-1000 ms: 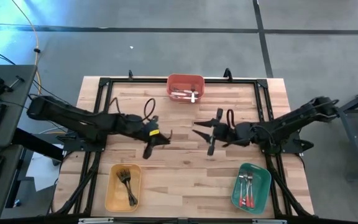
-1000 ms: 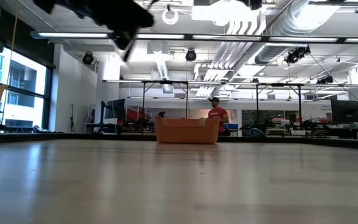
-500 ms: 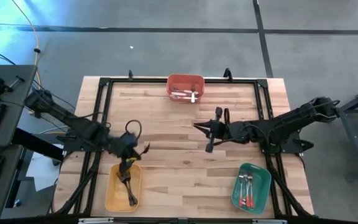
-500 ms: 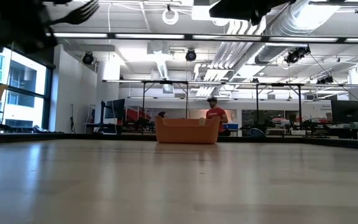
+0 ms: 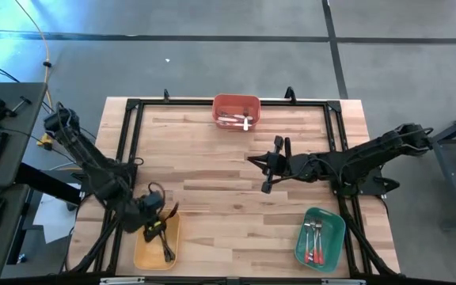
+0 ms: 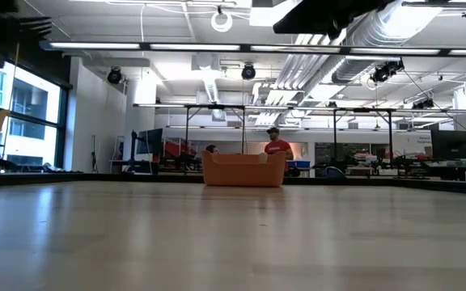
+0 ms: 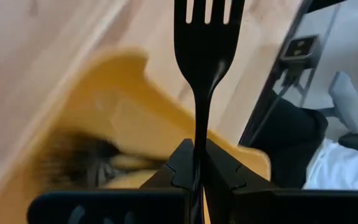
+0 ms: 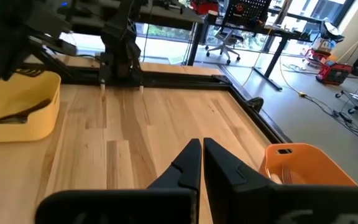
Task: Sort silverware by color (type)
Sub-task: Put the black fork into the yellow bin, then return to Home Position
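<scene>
My left gripper (image 7: 197, 163), fingers clamped on the thin handle of a black fork (image 7: 205, 59), hangs over the yellow plastic bin (image 5: 143, 249) at the table's near left, where other black-handled forks (image 5: 165, 245) already lie. This looks like the drop-off step; next I judge I should lower slightly and release so the fork lands inside. My right gripper (image 5: 267, 169) waits mid-table, fingers closed and empty. More silverware sits in the red bin (image 5: 236, 111) and green bin (image 5: 320, 235).
</scene>
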You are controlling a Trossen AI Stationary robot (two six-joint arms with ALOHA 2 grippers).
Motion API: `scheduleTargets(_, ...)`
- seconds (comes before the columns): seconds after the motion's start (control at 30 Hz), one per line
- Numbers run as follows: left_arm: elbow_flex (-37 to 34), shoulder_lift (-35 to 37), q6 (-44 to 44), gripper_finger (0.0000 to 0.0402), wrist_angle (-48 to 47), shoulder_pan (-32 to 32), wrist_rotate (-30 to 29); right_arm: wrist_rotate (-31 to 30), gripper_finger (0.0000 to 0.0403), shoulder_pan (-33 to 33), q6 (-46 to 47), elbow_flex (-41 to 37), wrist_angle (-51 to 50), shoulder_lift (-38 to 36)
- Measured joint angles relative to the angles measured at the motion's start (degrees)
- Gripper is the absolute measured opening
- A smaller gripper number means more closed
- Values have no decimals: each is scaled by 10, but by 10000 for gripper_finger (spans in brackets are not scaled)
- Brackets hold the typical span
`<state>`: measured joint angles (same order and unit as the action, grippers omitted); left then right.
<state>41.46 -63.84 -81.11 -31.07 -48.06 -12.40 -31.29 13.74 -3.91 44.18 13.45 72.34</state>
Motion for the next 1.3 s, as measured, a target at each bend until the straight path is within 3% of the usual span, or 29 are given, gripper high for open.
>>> scheduleTargets(0.23,0,-76,-181,6,17,-94,-38,0,0,0,5,0,-17,0)
scheduleTargets(0.43,0,-136,-310,7,11,-134,-73,0,0,0,4,0,-19,0)
scheduleTargets(0.67,0,-153,-353,12,-5,-139,-92,0,0,0,4,0,-25,0)
scheduleTargets(1.0,0,-145,-289,76,-71,-138,-96,17,0,0,7,0,-58,0)
scheduleTargets(1.17,-1,-91,-117,79,-57,-128,-142,61,0,-12,-33,-1,-68,0)
scheduleTargets(1.3,-13,-19,48,36,-56,-96,-192,109,0,-50,-54,-1,-64,6)
